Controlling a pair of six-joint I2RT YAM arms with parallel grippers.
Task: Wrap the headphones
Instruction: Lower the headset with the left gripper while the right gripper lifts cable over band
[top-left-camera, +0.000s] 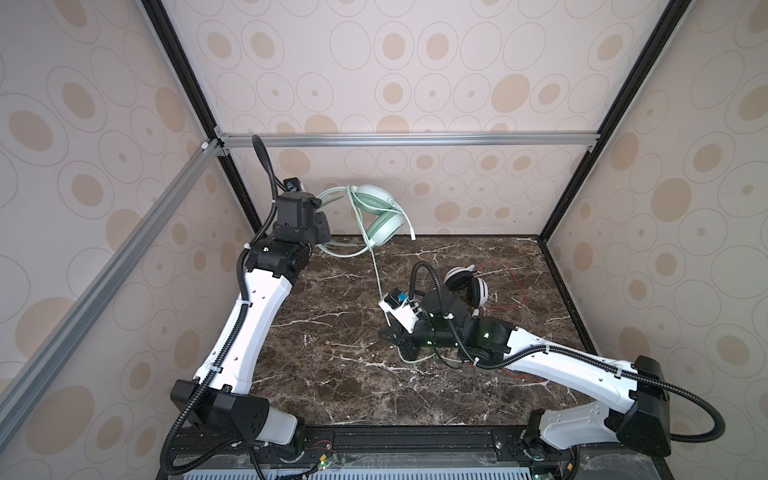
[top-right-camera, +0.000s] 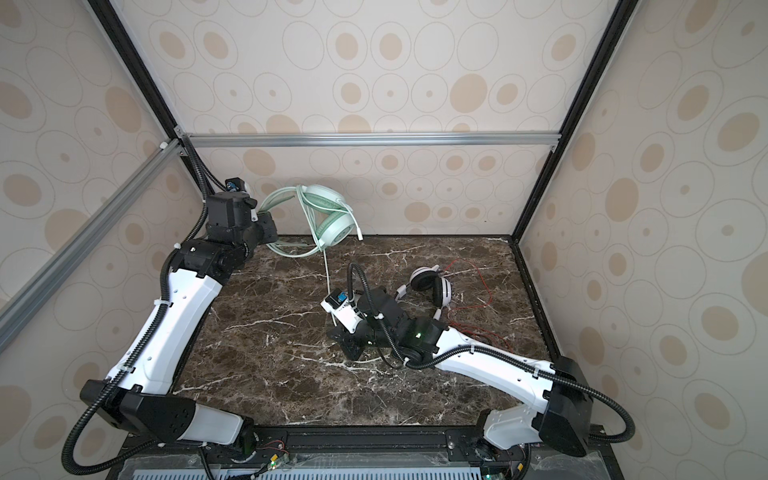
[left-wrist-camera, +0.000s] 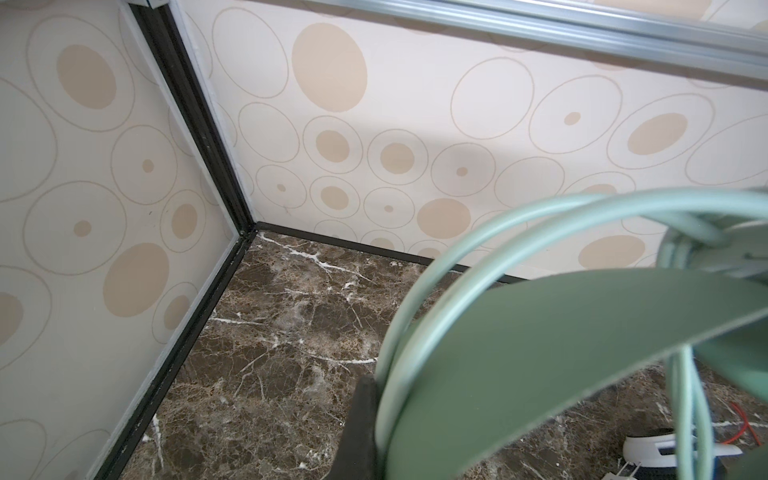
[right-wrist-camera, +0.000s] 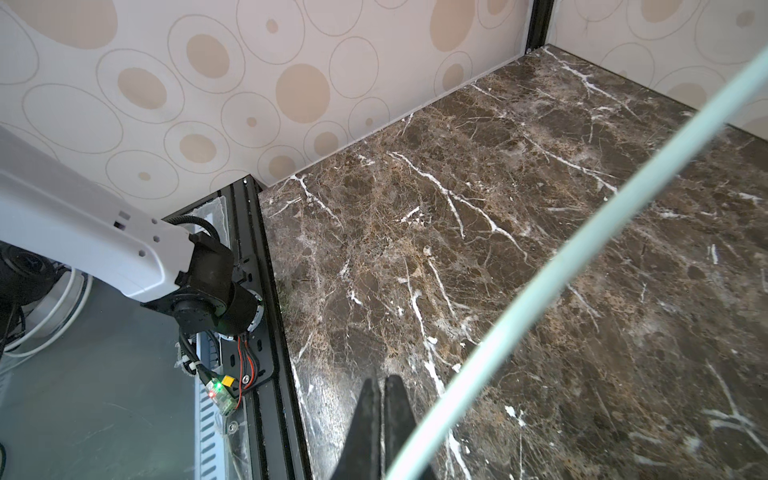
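Left wrist view is filled by the green headband (left-wrist-camera: 561, 353) and the loops of pale cable (left-wrist-camera: 392, 345) already laid round it. The mint-green headphones (top-left-camera: 380, 208) are held up off the tabletop (top-left-camera: 332, 374) over its far left corner, close to the back wall (top-left-camera: 457, 187). From them the pale cable is drawn in a straight line down to the middle of the tabletop.

Trouble is judged most likely along that line. If it is pulled tighter, the headphones could be dragged out of the grip or the loops slid off the band. If it is slackened, the turns could fall loose.

Further right, the white-and-black headphones (top-left-camera: 465, 282) lie toward the far right corner. Their red cable (top-left-camera: 515, 286) is trailed under the right arm (top-left-camera: 561, 361), where it could be snagged and dragged.

The left tool (top-left-camera: 324, 226) is clamped on the headband. The right tool (right-wrist-camera: 382, 415) is seen with its jaws together, low over the middle of the tabletop. The pale cable is laid touching one finger (right-wrist-camera: 400, 419), but whether it is pinched further back cannot be told.
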